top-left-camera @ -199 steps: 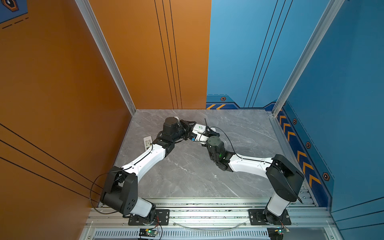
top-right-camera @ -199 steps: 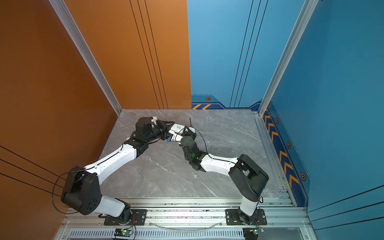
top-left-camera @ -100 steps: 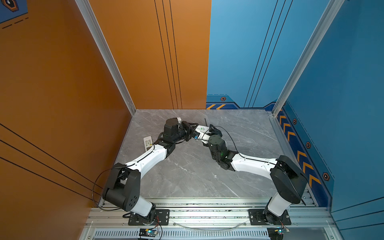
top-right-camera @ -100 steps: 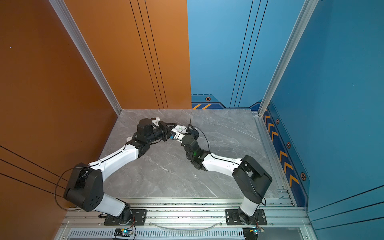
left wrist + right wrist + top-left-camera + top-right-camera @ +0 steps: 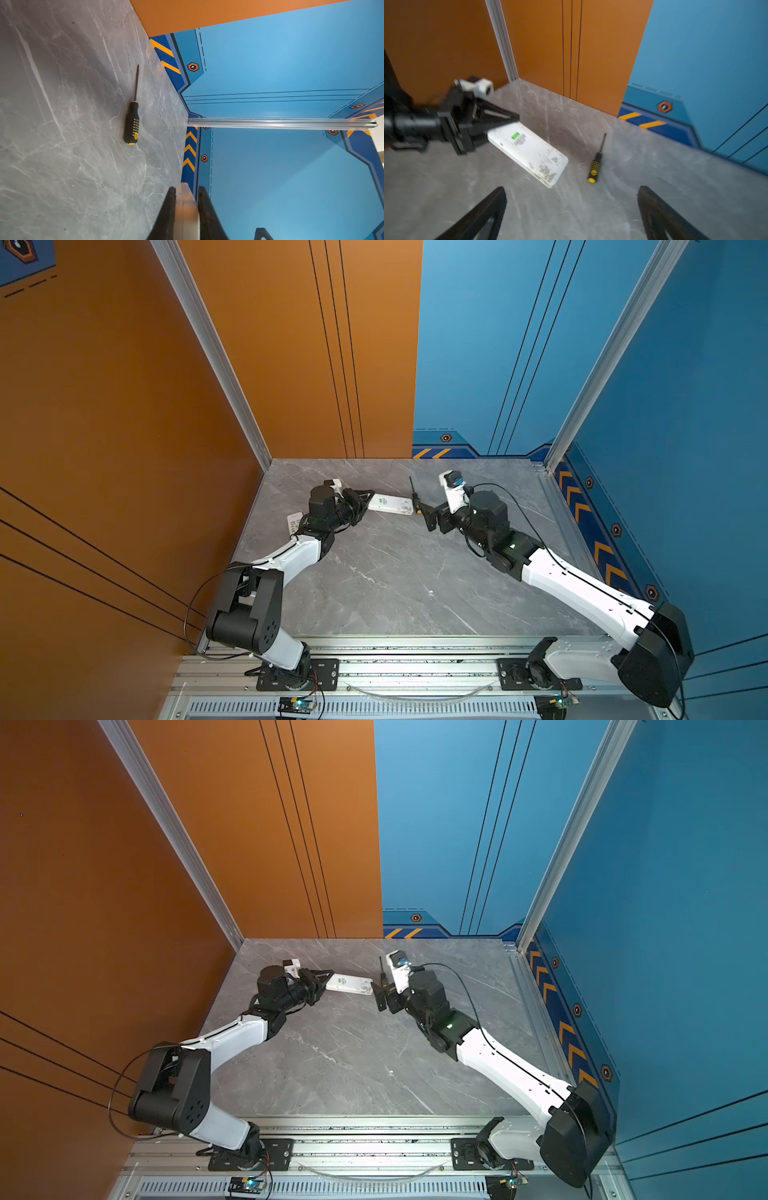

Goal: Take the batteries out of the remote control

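Presently the white rectangular plastic remote control [image 5: 527, 151] is clamped endwise by the left gripper [image 5: 508, 120]; fingers of the right gripper [image 5: 572, 191] stand apart beside its free end. The batteries are unseen, judged inside; cover opening is needed next.

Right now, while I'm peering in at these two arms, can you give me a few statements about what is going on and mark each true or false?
1. The left gripper is clamped on one end of the white remote. True.
2. The right gripper is holding the screwdriver. False: its jaws stand wide open and empty, and the screwdriver is in neither gripper.
3. The screwdriver lies flat on the grey table. True.
4. Loose batteries are scattered on the table. False: no battery shows in any view.
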`<state>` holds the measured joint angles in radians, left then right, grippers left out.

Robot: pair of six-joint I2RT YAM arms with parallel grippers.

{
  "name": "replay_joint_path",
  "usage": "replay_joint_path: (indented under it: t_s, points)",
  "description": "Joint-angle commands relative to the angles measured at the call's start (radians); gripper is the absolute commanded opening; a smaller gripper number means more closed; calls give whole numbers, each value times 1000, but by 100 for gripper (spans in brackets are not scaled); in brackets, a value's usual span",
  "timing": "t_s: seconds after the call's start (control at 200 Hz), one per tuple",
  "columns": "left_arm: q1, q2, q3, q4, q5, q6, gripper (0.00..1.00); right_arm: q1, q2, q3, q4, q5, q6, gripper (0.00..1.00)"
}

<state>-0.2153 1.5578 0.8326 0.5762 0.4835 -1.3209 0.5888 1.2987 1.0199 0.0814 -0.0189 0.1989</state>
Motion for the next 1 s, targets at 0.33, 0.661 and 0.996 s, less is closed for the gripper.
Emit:
replay_joint_path:
  t_s: [0.33, 0.661, 0.996]
  points:
    - [-15, -29, -113, 154, 41, 199, 0, -112, 405, -60, 432, -584, 926, 72]
    - [-14, -50, -157, 158, 27, 223, 0, -42, 501, -78, 480, -571, 927, 66]
    - [-16, -47, -162, 172, 43, 218, 0, -31, 539, -94, 481, -551, 908, 53]
